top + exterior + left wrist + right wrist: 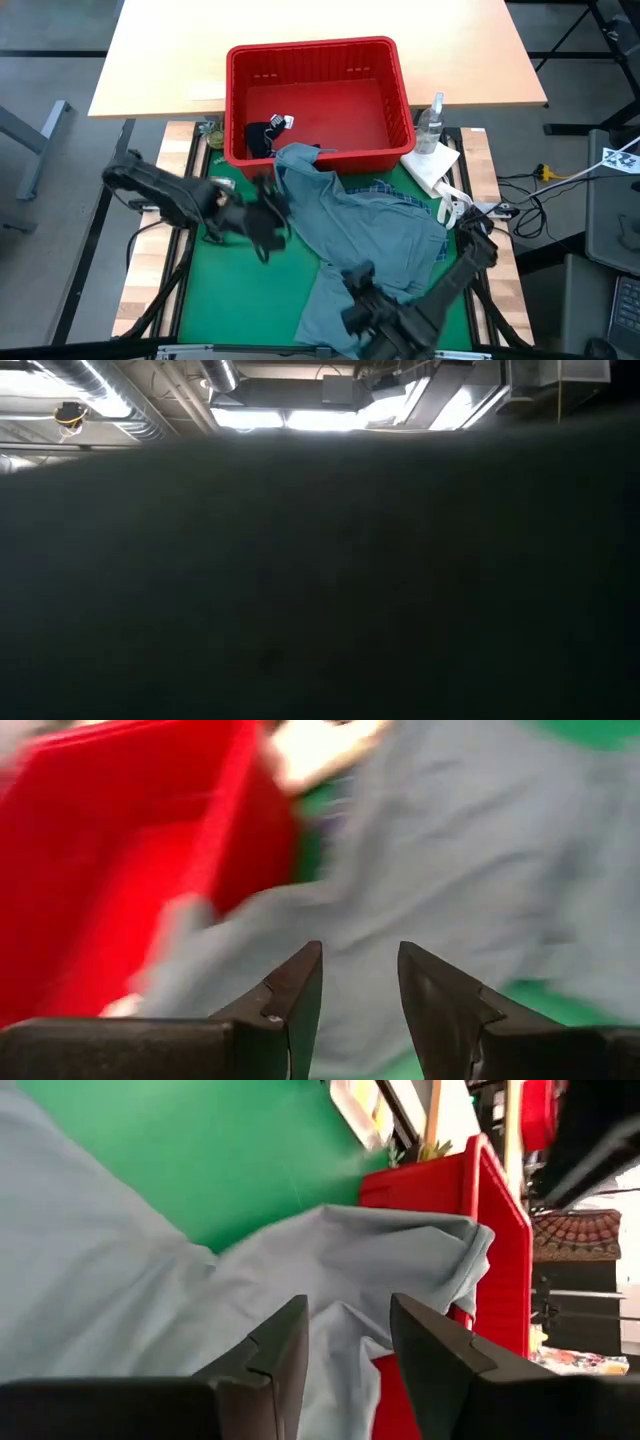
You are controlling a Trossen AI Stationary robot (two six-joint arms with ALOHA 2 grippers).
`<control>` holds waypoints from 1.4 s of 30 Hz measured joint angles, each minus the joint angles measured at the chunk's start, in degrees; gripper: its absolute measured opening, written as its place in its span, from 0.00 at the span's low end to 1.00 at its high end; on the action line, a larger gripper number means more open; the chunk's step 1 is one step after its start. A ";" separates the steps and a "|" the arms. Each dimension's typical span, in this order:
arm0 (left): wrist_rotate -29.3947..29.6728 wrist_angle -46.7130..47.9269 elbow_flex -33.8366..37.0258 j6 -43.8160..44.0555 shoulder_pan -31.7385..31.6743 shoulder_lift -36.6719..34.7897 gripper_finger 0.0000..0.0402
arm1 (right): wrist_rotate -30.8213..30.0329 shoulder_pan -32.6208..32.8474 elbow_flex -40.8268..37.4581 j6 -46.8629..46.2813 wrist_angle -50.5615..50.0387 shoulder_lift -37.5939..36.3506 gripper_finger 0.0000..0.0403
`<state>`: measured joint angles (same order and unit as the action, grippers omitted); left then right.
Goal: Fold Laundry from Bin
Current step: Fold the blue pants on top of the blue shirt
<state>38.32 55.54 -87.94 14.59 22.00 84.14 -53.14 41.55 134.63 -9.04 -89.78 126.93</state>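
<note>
While draped: grey-blue garment (375,225) bin-to-front-edge.

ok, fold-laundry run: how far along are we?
Early. Done: grey-blue garment mostly out on the green mat, one corner still draped over the red bin rim. In hand: nothing; left gripper and right gripper open over it. Left: folding, plus the dark item in the bin.

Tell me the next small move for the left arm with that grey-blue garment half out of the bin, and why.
Probably close the left gripper on the cloth edge ahead of it and draw it away from the bin. Its fingers stand apart with nothing between them, and one corner of the grey-blue garment drapes over the bin's near rim while the rest lies on the green mat.
</note>
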 joint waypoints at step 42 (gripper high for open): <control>-17.40 -2.29 13.75 -36.28 -30.97 -4.39 0.32 | 3.15 -17.72 -0.02 14.07 0.12 -0.13 0.35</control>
<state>20.92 53.26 -74.19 -21.70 -8.97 79.75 -49.98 23.83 134.61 5.04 -89.66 126.80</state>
